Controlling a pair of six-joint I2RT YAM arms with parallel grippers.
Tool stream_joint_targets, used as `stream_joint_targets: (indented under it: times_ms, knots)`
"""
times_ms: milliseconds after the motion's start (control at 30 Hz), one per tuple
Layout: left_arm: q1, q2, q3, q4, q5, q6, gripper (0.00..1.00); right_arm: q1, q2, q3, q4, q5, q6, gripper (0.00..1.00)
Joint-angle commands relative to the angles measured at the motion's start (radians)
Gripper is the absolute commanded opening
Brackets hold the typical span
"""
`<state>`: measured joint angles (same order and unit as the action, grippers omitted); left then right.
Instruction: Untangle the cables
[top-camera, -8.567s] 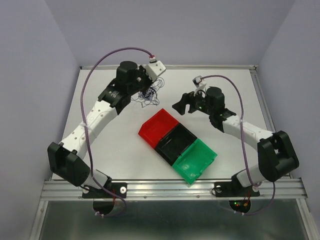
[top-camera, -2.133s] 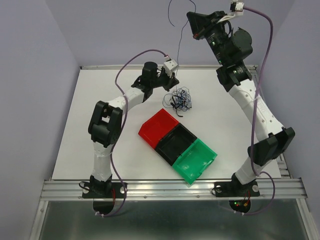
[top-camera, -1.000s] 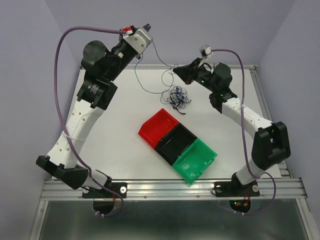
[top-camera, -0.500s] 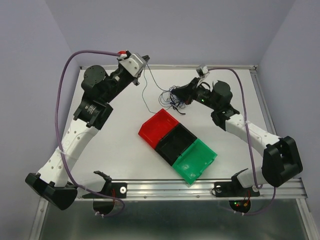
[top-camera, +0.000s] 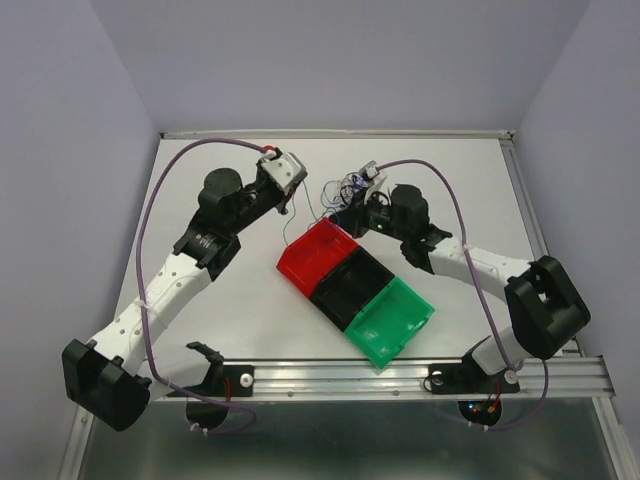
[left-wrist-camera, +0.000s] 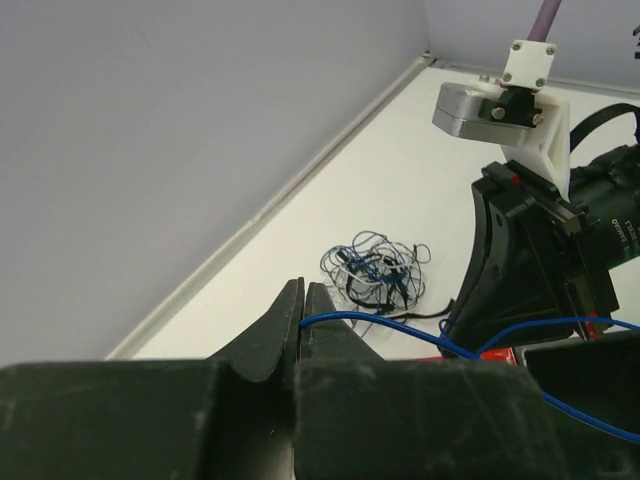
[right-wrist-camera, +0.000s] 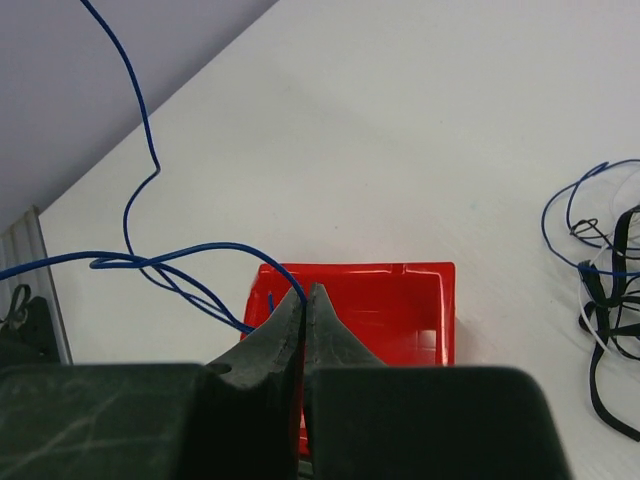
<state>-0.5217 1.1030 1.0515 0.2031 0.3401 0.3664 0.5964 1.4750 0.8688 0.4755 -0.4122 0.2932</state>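
Observation:
The cables lie mostly as a small tangle (top-camera: 349, 185) of black, white and blue wires on the white table, behind the red bin; it also shows in the left wrist view (left-wrist-camera: 375, 272) and at the right edge of the right wrist view (right-wrist-camera: 608, 290). One blue cable (right-wrist-camera: 150, 262) runs free of the tangle between both grippers. My left gripper (left-wrist-camera: 302, 322) is shut on one part of it, high over the table left of the tangle (top-camera: 288, 203). My right gripper (right-wrist-camera: 304, 296) (top-camera: 340, 218) is shut on another part, right above the red bin.
A row of three joined bins lies diagonally mid-table: red (top-camera: 316, 256), black (top-camera: 350, 285), green (top-camera: 392, 318). The red bin (right-wrist-camera: 400, 300) sits directly under my right jaws. The back wall and the table's raised rim (left-wrist-camera: 250, 225) run close behind the tangle.
Both grippers have drawn together toward the red bin, still holding the blue cable. The left moved toward the front and slightly higher; the right moved left over the red bin.

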Motion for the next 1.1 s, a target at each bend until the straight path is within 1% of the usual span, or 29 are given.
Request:
stream_joint_targets:
  times_ms: [0, 133, 300, 367, 433, 500, 600, 667, 700, 867, 967, 1000, 1067]
  knots:
    - [-0.003, -0.019, -0.071, 0.139, -0.003, -0.014, 0.00, 0.022, 0.076, 0.047, -0.049, 0.050, -0.072, 0.01]
    - [-0.003, -0.018, -0.123, 0.176, -0.013, -0.014, 0.00, 0.034, 0.142, 0.058, -0.066, 0.052, -0.097, 0.00]
    - [-0.003, -0.040, -0.186, 0.182, 0.016, -0.023, 0.00, 0.045, 0.191, 0.055, -0.081, 0.073, -0.121, 0.01]
    - [-0.003, -0.038, -0.205, 0.186, 0.007, -0.023, 0.00, 0.048, 0.202, 0.056, -0.084, 0.090, -0.124, 0.12]
    - [-0.003, -0.029, -0.225, 0.191, -0.010, -0.014, 0.00, 0.048, 0.193, 0.061, -0.089, 0.119, -0.127, 0.21]
    - [-0.003, -0.026, -0.245, 0.196, -0.016, -0.011, 0.00, 0.048, 0.177, 0.068, -0.094, 0.131, -0.131, 0.24]
    - [-0.003, -0.015, -0.263, 0.196, -0.021, -0.007, 0.00, 0.048, 0.139, 0.110, -0.136, 0.136, -0.137, 0.37]
    - [-0.003, -0.005, -0.277, 0.197, -0.027, -0.006, 0.00, 0.048, 0.110, 0.128, -0.167, 0.145, -0.141, 0.55]
    - [-0.001, 0.000, -0.280, 0.199, -0.032, -0.006, 0.00, 0.049, 0.099, 0.127, -0.170, 0.156, -0.141, 0.67]
    - [-0.003, 0.021, -0.303, 0.200, -0.036, 0.006, 0.00, 0.049, 0.019, 0.099, -0.187, 0.220, -0.154, 0.68]
    - [-0.003, 0.044, -0.311, 0.196, -0.042, 0.017, 0.00, 0.048, -0.047, 0.098, -0.198, 0.294, -0.152, 0.68]
    - [-0.003, 0.052, -0.312, 0.188, -0.033, 0.022, 0.00, 0.049, -0.073, 0.104, -0.204, 0.347, -0.143, 0.69]
    - [-0.004, 0.076, -0.309, 0.177, -0.017, 0.046, 0.00, 0.048, -0.090, 0.145, -0.233, 0.394, -0.140, 0.68]
